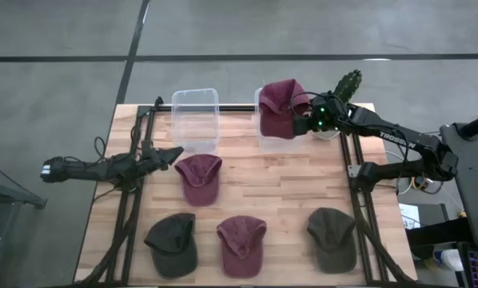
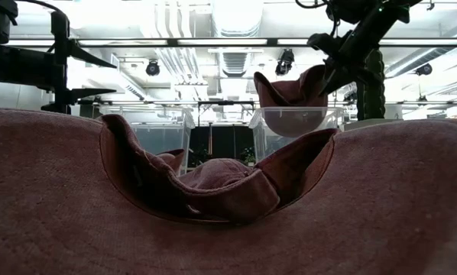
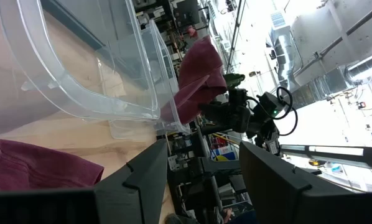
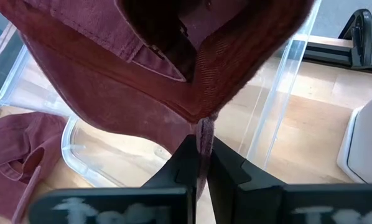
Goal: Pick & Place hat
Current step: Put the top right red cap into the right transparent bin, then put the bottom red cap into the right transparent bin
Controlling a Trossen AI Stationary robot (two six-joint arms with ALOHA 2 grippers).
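While the left end effector (image 1: pixel 177 154) waits with fingers apart above the counter (image 1: pixel 291 188), the right end effector (image 1: pixel 301 125) pinches a maroon hat (image 1: pixel 282 102) above the right bin (image 1: pixel 264 138); released off-centre, it could drape over the rim.

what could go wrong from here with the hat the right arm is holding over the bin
The right claw pinches the maroon hat only by a thin fold of its edge, so it may slip early. The hat hangs over the right clear bin but looks about as wide as it, so on release it may drape on the rim rather than drop inside.
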